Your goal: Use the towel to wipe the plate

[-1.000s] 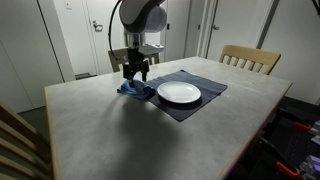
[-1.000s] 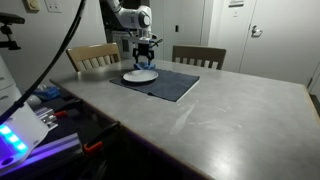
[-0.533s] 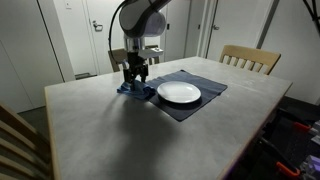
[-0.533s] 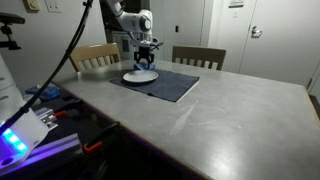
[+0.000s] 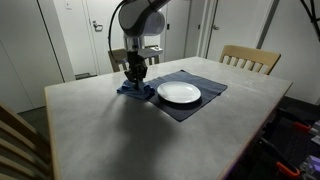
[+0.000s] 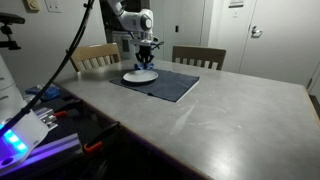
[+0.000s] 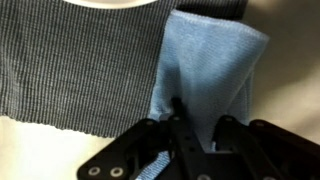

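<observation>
A light blue towel (image 7: 205,65) lies bunched on the table beside a dark grey placemat (image 7: 80,70). A white plate (image 5: 179,93) sits on that mat (image 5: 195,106); only its rim (image 7: 100,3) shows at the top of the wrist view. My gripper (image 7: 198,118) points straight down onto the towel (image 5: 134,91). Its fingers stand close together with a raised fold of cloth pinched between them. In both exterior views the gripper (image 6: 146,58) stands just beside the plate (image 6: 140,75), at the mat's edge.
Wooden chairs stand round the table: two behind the mat (image 6: 95,55) (image 6: 198,57) and one at the near corner (image 5: 15,140). Cables and electronics (image 6: 30,125) lie off the table's edge. Bare tabletop (image 5: 140,135) stretches in front.
The gripper has dropped a little onto the towel and its fingers have drawn in from wide open onto the cloth. Plate and mat have not moved.
</observation>
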